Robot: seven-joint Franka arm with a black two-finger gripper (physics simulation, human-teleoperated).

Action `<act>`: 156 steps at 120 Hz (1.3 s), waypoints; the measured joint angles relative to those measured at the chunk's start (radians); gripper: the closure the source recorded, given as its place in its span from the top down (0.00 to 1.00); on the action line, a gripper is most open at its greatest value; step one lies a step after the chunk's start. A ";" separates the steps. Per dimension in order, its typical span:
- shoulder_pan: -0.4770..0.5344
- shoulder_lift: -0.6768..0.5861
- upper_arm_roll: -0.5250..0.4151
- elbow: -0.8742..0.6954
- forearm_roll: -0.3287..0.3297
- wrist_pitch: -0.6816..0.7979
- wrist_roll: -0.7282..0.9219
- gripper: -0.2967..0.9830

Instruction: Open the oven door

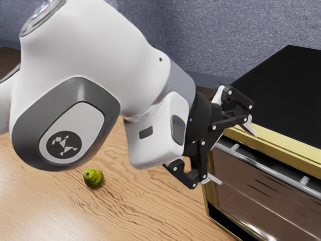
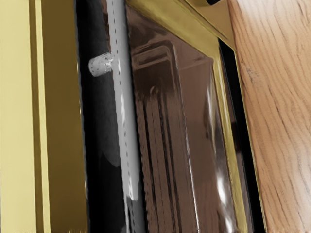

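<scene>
Black gripper (image 1: 234, 154), jaws apart, near handle (image 1: 271, 167)

Table (image 1: 135, 216) looks like real wood, wavy grain with a smooth, slightly shiny finish. Oven trim (image 2: 63, 116) is smooth gold metal, handle (image 2: 124, 97) is glossy grey metal — and the window (image 2: 165, 73) is shiny brown glass. Arm (image 1: 125, 60) looks like smooth white plastic, soft sheen. Wall (image 1: 225, 40) seems rough and speckly, fruit's (image 1: 94, 178) a bit glossy.
</scene>
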 joint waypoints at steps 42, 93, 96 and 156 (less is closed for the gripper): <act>0.001 -0.010 -0.001 -0.041 0.014 0.030 -0.002 0.77; -0.004 0.005 -0.020 -0.113 0.068 0.084 -0.030 0.77; -0.004 0.003 -0.020 -0.117 0.069 0.086 -0.031 0.77; -0.434 -0.759 -0.097 0.211 0.198 -0.190 -0.089 0.72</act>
